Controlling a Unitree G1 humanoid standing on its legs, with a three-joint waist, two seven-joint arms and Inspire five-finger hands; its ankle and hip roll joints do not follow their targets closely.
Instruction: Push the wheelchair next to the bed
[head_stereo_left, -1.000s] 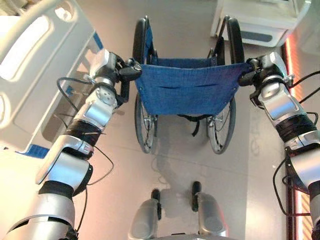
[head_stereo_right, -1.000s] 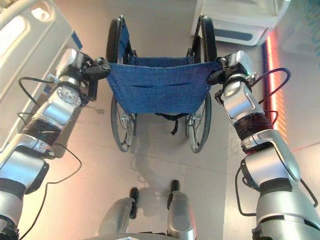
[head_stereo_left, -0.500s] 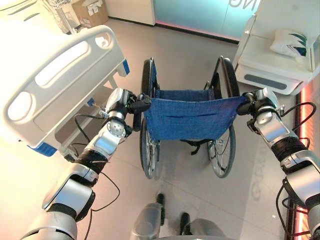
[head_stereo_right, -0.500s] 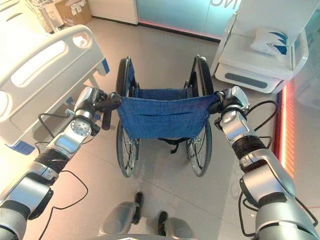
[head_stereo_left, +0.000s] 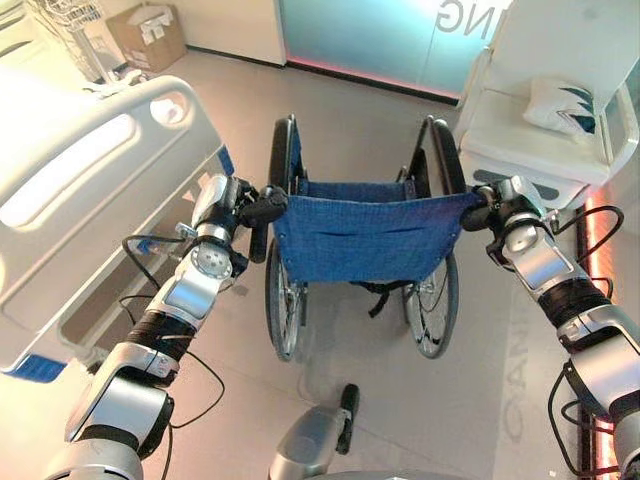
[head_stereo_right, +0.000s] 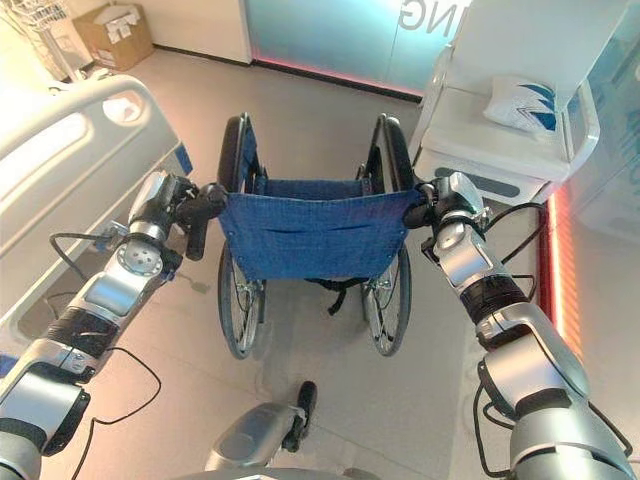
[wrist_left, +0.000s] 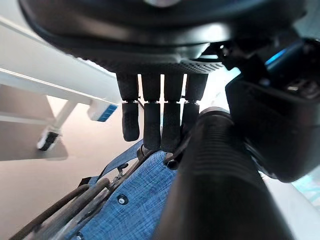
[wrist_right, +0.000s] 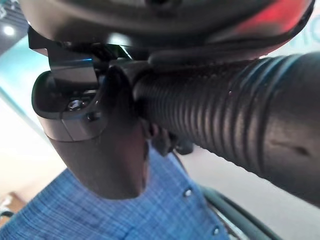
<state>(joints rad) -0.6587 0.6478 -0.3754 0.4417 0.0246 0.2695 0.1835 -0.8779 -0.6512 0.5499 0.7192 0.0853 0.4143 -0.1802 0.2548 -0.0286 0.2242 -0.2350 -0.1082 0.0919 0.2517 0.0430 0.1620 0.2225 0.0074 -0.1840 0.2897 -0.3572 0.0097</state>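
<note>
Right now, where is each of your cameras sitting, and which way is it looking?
Left eye view: on my head, looking down at the blue-backed wheelchair; both arms show, white bed on my left.
Right eye view: beside it, same scene.
Left wrist view: on that wrist, along the left hand at a ribbed black handle.
Right wrist view: along the right hand on its handle.
All share the blue cloth.
</note>
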